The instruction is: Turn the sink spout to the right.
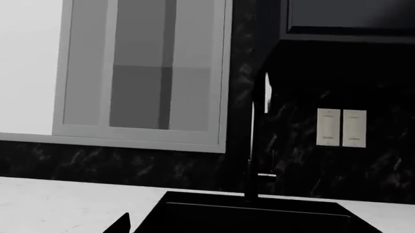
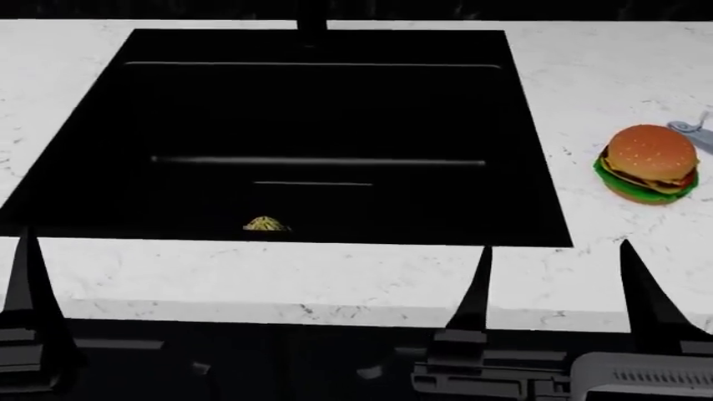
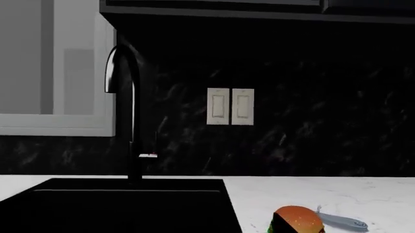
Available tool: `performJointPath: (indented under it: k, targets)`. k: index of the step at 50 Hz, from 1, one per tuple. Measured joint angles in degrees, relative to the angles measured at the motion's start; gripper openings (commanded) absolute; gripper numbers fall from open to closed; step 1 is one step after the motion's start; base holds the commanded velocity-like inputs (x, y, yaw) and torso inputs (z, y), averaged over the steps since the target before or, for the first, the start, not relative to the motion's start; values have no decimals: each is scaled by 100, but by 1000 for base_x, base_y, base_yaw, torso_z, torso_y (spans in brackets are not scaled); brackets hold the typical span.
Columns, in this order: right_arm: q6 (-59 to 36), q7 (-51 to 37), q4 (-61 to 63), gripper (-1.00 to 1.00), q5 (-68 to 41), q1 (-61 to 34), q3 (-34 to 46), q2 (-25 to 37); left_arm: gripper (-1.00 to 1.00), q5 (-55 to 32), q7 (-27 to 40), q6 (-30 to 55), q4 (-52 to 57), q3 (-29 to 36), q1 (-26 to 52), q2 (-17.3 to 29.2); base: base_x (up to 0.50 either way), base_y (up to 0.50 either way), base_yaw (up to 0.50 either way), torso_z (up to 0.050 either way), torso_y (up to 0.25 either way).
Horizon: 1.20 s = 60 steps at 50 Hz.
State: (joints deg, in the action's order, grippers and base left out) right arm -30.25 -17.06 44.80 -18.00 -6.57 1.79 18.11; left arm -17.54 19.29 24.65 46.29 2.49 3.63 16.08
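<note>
- White marbled counter [image 2: 334, 280] is seen in the head view, with a black marbled backsplash [image 3: 311, 145] and a grey-framed window [image 1: 146, 73] behind it in the wrist views.
- The sink [image 2: 67, 167] is set into the counter: black rectangular basin, far rim at 12 o'clock, near rim just beyond the fingertips.
- A small yellowish object [image 2: 266, 224] is seen at the basin's near wall, around 6 o'clock; what it is cannot be told.
- The sink spout [image 3: 133, 121] is mounted at the sink's far rim, 12 o'clock in the head view, where only its base [image 2: 312, 21] is cut by the frame edge. It rises upright and arcs over at the top.
- A short side lever [image 3: 147, 156] is seen low on the spout; red mark visible, blue not resolved.
- Open air is seen around the spout's upper tube; the window frame and dark upper cabinet [image 3: 214, 9] are close behind it.
- A burger [image 2: 649, 163] is placed on the counter at 3 o'clock of the sink, with a grey fish-like item [image 2: 690, 127] just beside it at its 1 o'clock.
- A double wall switch [image 3: 230, 106] is mounted on the backsplash; no readable writing.
- Left gripper [image 2: 28, 276]: one finger visible, state cannot be told.
- Right gripper [image 2: 557, 288]: two fingers spread apart, nothing held, well apart from the spout.
</note>
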Motion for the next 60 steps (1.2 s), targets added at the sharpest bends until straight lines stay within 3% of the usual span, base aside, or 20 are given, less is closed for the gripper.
performJointPath:
  k: [26, 60]
  targets:
    - [39, -36, -11, 100, -131, 50, -50, 67, 100, -29, 105, -18, 5, 79, 29, 103, 277, 223, 0, 0, 0]
    - [60, -118, -58, 100, -200, 72, -34, 123, 100, -79, 189, -130, -74, 154, 18, 194, 246, 3, 0, 0, 0]
